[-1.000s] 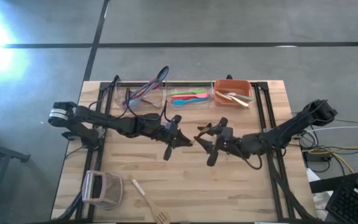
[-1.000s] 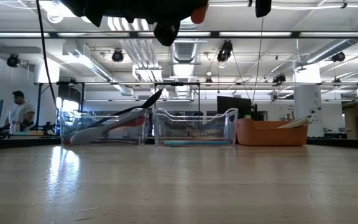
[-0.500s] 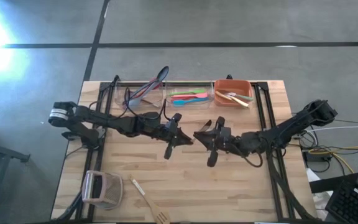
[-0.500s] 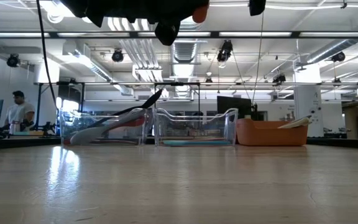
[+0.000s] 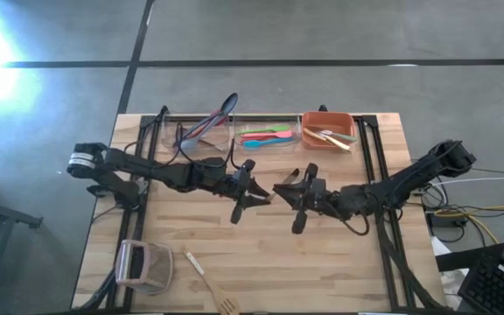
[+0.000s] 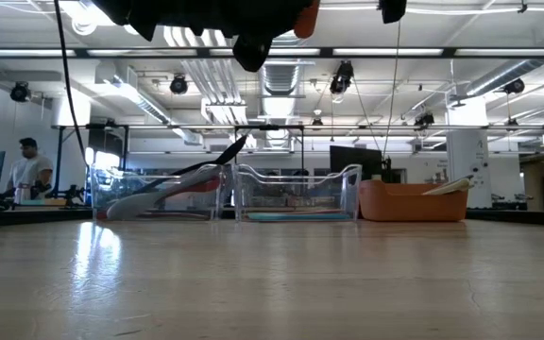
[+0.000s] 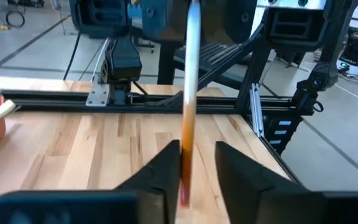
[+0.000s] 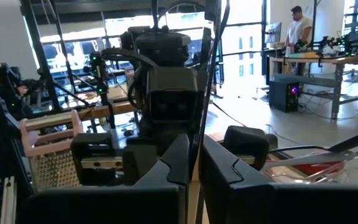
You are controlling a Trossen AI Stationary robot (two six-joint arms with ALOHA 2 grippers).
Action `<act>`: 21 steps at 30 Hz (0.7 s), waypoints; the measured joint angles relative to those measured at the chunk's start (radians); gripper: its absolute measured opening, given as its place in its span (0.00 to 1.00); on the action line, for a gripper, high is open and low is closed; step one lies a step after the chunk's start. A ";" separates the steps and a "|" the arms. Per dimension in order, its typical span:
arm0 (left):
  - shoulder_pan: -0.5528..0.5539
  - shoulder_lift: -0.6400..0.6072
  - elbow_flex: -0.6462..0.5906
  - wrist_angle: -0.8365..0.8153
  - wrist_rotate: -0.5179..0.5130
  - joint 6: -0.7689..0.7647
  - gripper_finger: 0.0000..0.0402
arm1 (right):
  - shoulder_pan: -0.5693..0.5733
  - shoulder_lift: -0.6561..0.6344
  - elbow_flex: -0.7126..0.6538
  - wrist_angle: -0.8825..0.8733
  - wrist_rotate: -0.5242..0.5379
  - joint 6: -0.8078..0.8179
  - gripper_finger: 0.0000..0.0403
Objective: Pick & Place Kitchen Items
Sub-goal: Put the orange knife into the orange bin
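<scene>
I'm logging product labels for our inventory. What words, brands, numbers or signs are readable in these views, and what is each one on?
None: no readable text in any view.
Clear bins, orange bin: no label visible.
Utensil between the two pincers: no marking visible.
Boxy pinkish-white object: no print visible.
Left arm's wrist housing: nothing legible.
Wall item behind the person: too small to read.

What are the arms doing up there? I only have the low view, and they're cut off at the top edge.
Observer: In the high view the left tool and right tool meet tip to tip over the middle of the table.
Operator: Anything between them?
Observer: A slim utensil; the right tool is shut on it.
Operator: And the left?
Observer: One finger stands clear of the handle.
</scene>
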 joint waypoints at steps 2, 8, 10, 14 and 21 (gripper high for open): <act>0.000 -0.012 0.001 -0.027 -0.004 -0.013 0.29 | 0.001 -0.022 0.000 -0.024 0.016 -0.008 0.02; -0.002 -0.079 0.000 -0.173 -0.036 0.014 0.45 | -0.004 -0.149 0.000 -0.278 0.134 0.050 0.02; -0.002 -0.113 0.000 -0.228 -0.036 0.032 0.49 | -0.005 -0.202 0.000 -0.413 0.202 0.096 0.02; 0.000 -0.161 -0.001 -0.321 -0.049 0.041 0.52 | -0.039 -0.319 0.000 -0.667 0.245 0.223 0.02; 0.001 -0.213 -0.025 -0.375 -0.088 0.059 0.50 | -0.228 -0.474 0.001 -0.943 0.169 0.301 0.02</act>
